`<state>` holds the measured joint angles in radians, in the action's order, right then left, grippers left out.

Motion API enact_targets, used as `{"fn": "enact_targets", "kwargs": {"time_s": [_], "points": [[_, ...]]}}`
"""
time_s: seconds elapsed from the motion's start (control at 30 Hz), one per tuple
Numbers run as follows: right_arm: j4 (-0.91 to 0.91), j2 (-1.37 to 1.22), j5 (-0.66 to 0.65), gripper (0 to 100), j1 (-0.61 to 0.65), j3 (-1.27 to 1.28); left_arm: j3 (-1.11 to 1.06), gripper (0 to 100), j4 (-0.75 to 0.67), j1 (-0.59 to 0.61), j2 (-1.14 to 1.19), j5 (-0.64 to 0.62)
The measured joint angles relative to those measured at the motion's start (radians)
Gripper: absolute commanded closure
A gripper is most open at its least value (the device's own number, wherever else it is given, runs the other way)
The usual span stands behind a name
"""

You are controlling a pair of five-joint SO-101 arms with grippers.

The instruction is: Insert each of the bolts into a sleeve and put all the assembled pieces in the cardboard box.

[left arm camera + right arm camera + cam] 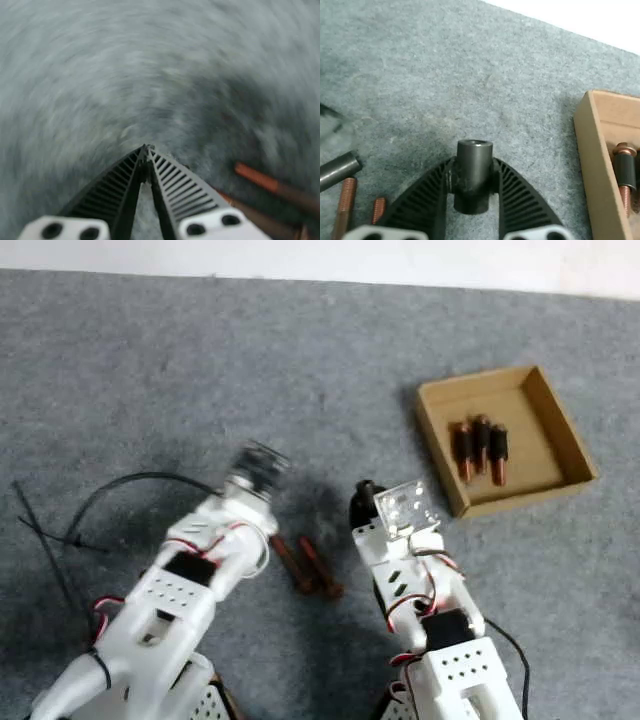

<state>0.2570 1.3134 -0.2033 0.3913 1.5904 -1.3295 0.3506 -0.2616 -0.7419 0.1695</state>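
My right gripper (474, 182) is shut on a black sleeve (474, 167), held upright just above the grey mat; the sleeve (362, 498) shows at the tip of the right arm, left of the cardboard box (568, 445). Three assembled pieces (480, 450) lie in the box. Two copper bolts (312, 568) lie on the mat between the arms, and in the right wrist view the bolts (344, 202) are beside another dark sleeve (337, 170). My left gripper (146, 150) is shut with nothing in it, just left of the bolts (265, 182).
A black cable (110, 495) and a thin black tie (45, 545) lie on the mat at the left. The box's near wall (592, 165) stands close beside my right gripper. Open grey mat (250, 350) stretches across the far side.
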Motion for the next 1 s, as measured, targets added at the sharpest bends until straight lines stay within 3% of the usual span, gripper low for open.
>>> {"fn": "enact_targets", "kwargs": {"time_s": [0.07, 0.33, 0.43, 0.53, 0.77, 1.0], "points": [[0.000, 0.000, 0.000, 99.4, -0.006, 0.000, 0.000, 99, 0.002, -0.031, 0.000, 0.129], [0.000, 0.000, 0.000, 99.4, -0.037, 0.000, 0.060, 99, 0.318, -0.089, -0.091, 0.358], [0.000, 0.000, 0.000, 99.4, -0.051, 0.000, 0.084, 99, 0.377, -0.130, -0.107, 0.440], [0.000, 0.002, 0.011, 99.4, -0.120, 0.000, 0.140, 99, 0.423, -0.199, -0.107, 0.499], [0.000, 0.002, 0.210, 99.4, -0.288, 0.000, 0.209, 99, 0.522, -0.276, -0.109, 0.720], [0.000, 0.002, 0.229, 99.4, -0.427, 0.000, 0.249, 99, 0.686, -0.376, -0.109, 0.918]]}}
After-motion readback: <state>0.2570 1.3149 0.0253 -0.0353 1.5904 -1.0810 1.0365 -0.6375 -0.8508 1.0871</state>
